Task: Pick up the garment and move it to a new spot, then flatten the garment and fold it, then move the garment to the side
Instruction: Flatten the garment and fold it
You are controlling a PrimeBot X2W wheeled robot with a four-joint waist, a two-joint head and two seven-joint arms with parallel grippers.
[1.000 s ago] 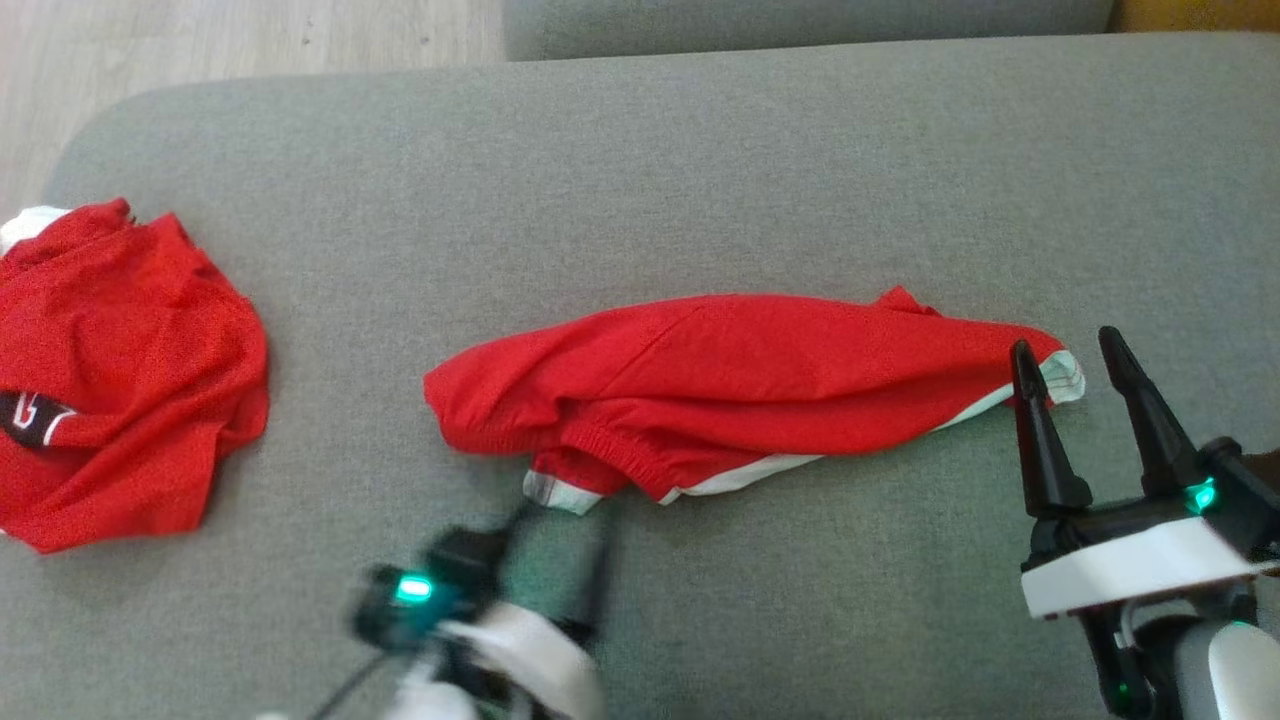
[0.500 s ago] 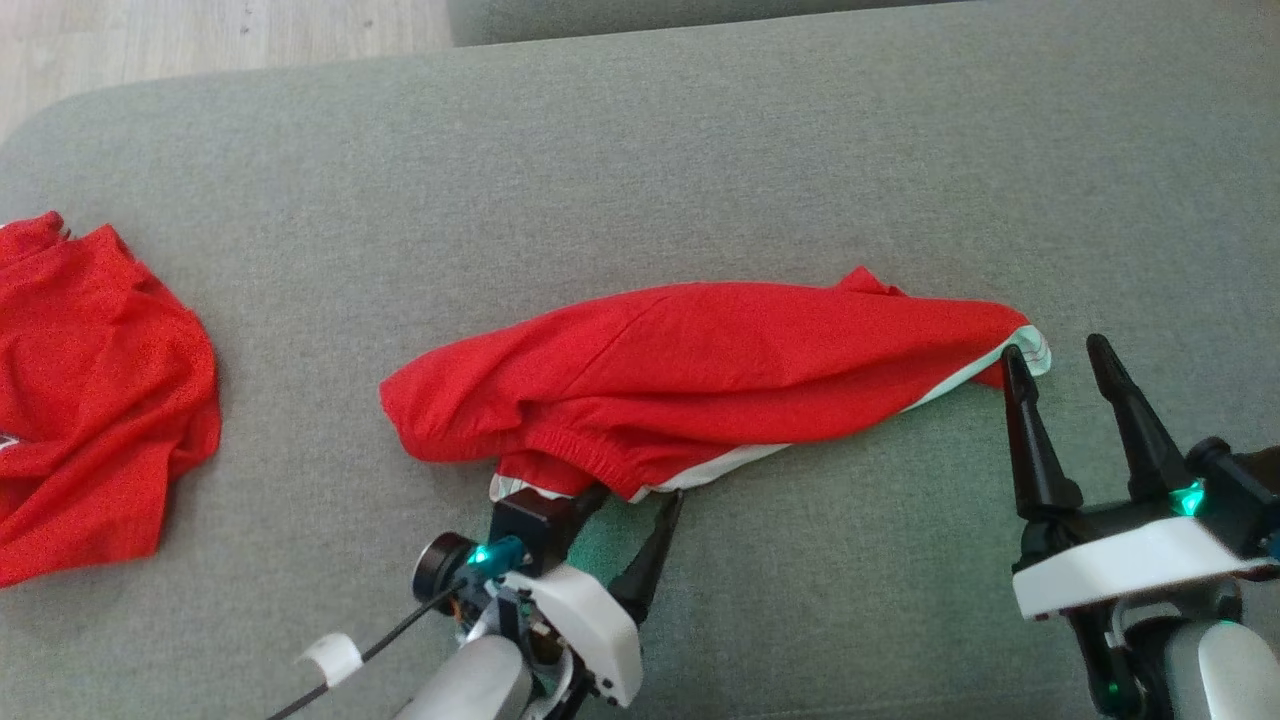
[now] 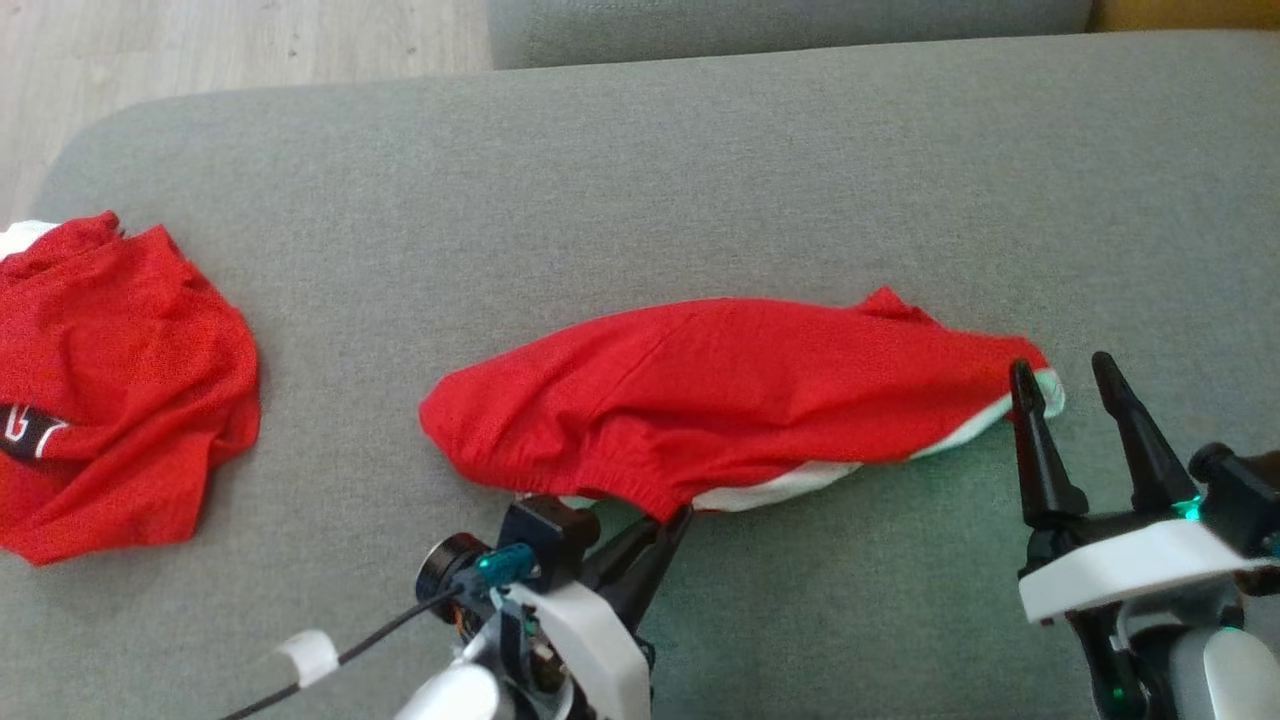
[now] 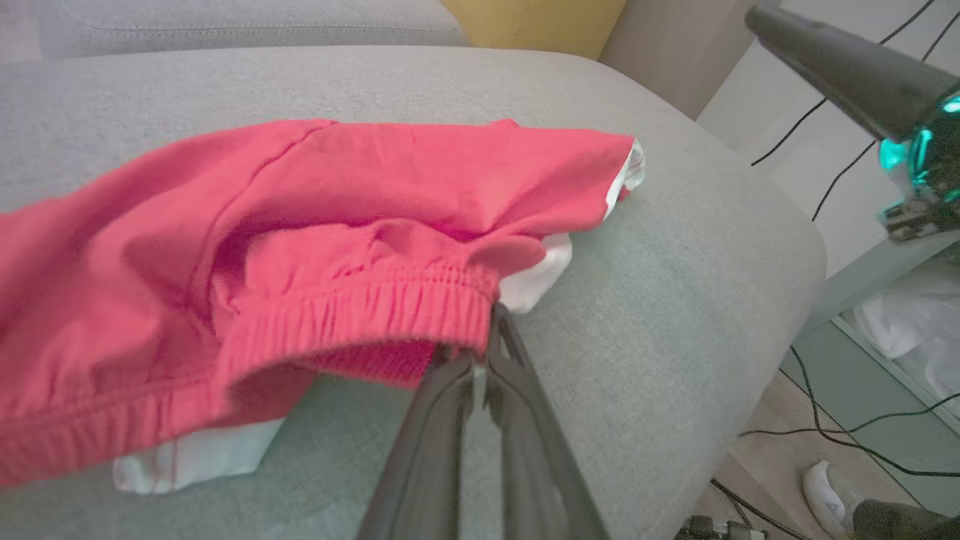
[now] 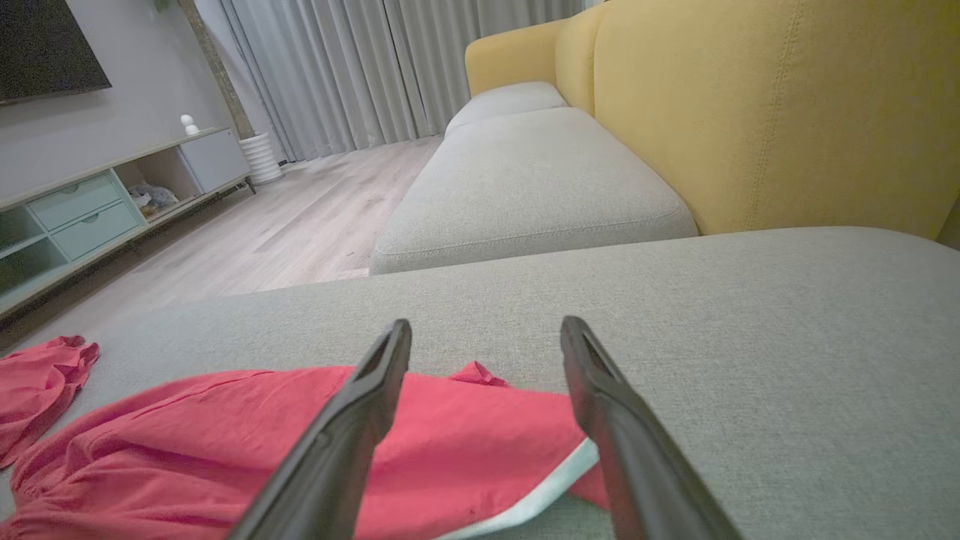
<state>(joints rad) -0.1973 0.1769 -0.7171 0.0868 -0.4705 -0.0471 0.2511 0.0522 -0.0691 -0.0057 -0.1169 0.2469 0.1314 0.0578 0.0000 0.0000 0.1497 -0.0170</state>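
Observation:
The garment (image 3: 740, 400) is a pair of red shorts with white trim, lying stretched left to right on the grey sofa cushion (image 3: 640, 180). My left gripper (image 3: 672, 522) is shut on its elastic waistband at the near edge. In the left wrist view the two fingers of the left gripper (image 4: 491, 330) meet on the gathered band of the garment (image 4: 337, 202). My right gripper (image 3: 1060, 367) stands open at the garment's right end, its left finger beside the white hem. In the right wrist view the right gripper (image 5: 486, 328) straddles that end of the garment (image 5: 225, 442), with nothing between its fingers.
A second crumpled red garment (image 3: 110, 380) lies at the cushion's left edge. Another grey cushion (image 5: 525, 172) and a yellow backrest (image 5: 750, 97) stand beyond. Wooden floor (image 3: 200, 40) lies past the far left corner. Cables (image 4: 825, 435) trail on the floor off the right end.
My left gripper has come up to the garment's near edge and shut on the waistband, bunching it. The right gripper has stayed open at the right end. The head camera has shifted.

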